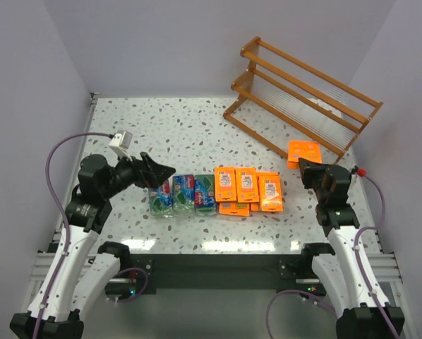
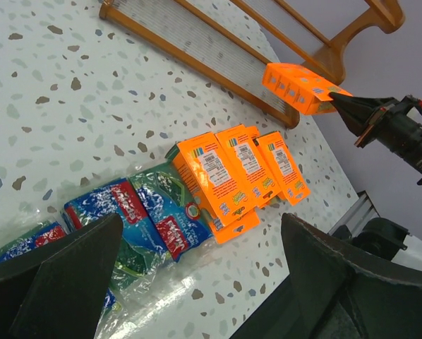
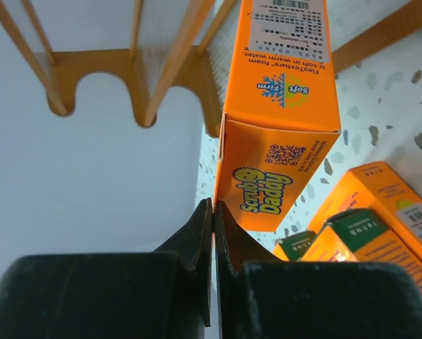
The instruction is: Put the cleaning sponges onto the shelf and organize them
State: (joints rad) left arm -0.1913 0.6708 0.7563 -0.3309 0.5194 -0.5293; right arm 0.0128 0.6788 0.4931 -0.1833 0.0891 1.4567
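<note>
well, speckled table (image 1: pixel 161 127), pale walls (image 1: pixel 161 42), shelf (image 1: pixel 303 99) at back.

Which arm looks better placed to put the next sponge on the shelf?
Right. The right gripper is shut on an orange pack beside the shelf; the left gripper hangs open over the green packs, farther from it.

Speckled table, bare walls
Evenly lit, the white stone-flecked table (image 1: pixel 197 120) is hemmed by plain pale grey walls (image 1: pixel 161 42) rising behind it and along both its sides.
</note>
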